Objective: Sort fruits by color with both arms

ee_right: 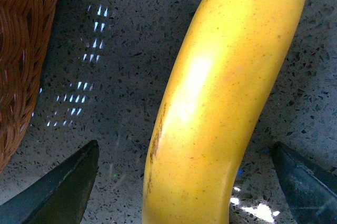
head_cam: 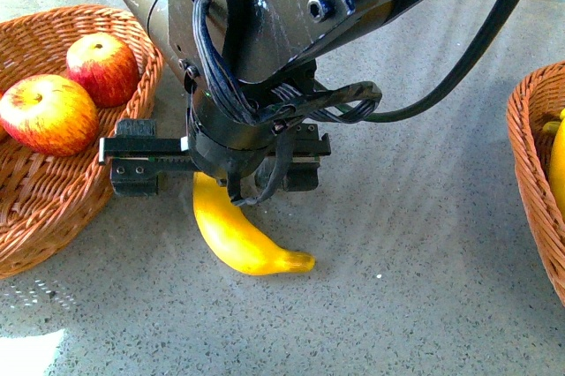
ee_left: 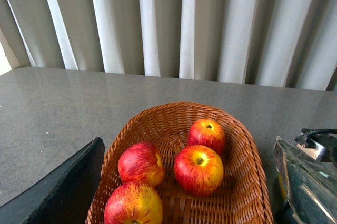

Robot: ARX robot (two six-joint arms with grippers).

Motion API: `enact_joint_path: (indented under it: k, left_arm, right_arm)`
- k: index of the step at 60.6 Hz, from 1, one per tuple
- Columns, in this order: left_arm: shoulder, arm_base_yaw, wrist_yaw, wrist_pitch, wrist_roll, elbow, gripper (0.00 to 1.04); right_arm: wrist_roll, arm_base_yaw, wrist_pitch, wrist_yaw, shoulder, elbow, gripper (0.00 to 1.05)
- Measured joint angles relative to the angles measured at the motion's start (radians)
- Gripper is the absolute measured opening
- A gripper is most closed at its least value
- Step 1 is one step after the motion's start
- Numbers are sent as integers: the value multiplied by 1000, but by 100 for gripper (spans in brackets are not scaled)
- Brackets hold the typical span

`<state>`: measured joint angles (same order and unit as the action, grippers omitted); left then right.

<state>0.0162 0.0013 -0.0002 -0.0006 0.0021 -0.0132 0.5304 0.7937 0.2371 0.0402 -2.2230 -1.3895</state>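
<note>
Front view: arm [head_cam: 265,32] hides banana [head_cam: 234,235] end

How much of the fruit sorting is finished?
Mostly done, it seems. Four apples already sit in the left basket, and some banana shows in the right basket. In hand: the right end effector is open around the last banana on the table. Left: grasp it and carry it to the right basket.

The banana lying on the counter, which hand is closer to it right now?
Right. The right hand hangs just above the banana, open, one finger on each side. The left hand is off by the apple basket, facing it.
</note>
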Motion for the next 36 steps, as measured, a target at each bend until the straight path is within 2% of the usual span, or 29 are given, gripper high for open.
enact_joint_path:
  k: [7, 17, 28, 36]
  left_arm:
    - [0, 0, 0, 0, 0, 0, 96]
    - [0, 0, 0, 0, 0, 0, 96]
    - [0, 0, 0, 0, 0, 0, 96]
    - [0, 0, 0, 0, 0, 0, 96]
  right_arm:
    - [0, -2, -2, 5, 0, 10, 74]
    - [6, -9, -21, 5, 5, 35, 39]
    - [31, -27, -62, 39, 40, 88, 36]
    - [40, -52, -87, 146, 84, 143, 36]
